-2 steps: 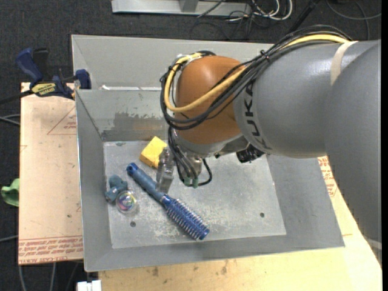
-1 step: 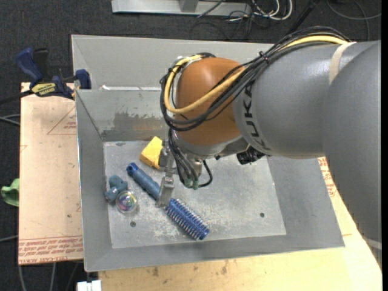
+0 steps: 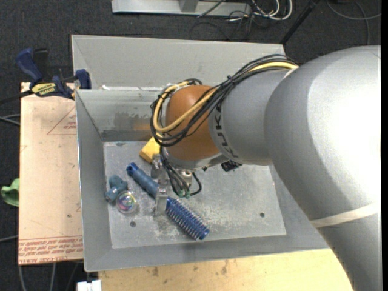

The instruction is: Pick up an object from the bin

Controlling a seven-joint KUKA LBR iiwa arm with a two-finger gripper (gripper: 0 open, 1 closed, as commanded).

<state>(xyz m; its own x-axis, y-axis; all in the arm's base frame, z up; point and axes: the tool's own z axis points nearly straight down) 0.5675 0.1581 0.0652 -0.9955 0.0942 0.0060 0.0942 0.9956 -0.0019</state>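
Dark carpet lies behind a grey metal bin (image 3: 91,162), whose floor is dusty and scuffed. The arm (image 3: 315,138) comes in from 3 o'clock and covers much of the bin's right half. Its wrist wears an orange cover (image 3: 188,123) looped with yellow and black cables (image 3: 159,111).

The jaws hang below that cover and reach down to the bin floor, left of its middle. They stand across the middle of a blue brush. Its handle lies at 10 o'clock from them, slanting from upper left to lower right, and runs on between them. Its bristled head lies at 4 o'clock from them, slanting the same way, its upper end close to their tip. I cannot tell whether the jaws are wide or narrow, and the brush's middle is between them.

Farther out at 9 o'clock a shiny, rainbow-tinted ball (image 3: 127,203) rests on the floor. It touches, or nearly touches, a small blue-grey piece (image 3: 114,188) at its upper left. At 12 o'clock from the jaws a yellow block (image 3: 150,149) lies partly under the wrist, near the bin's back wall.
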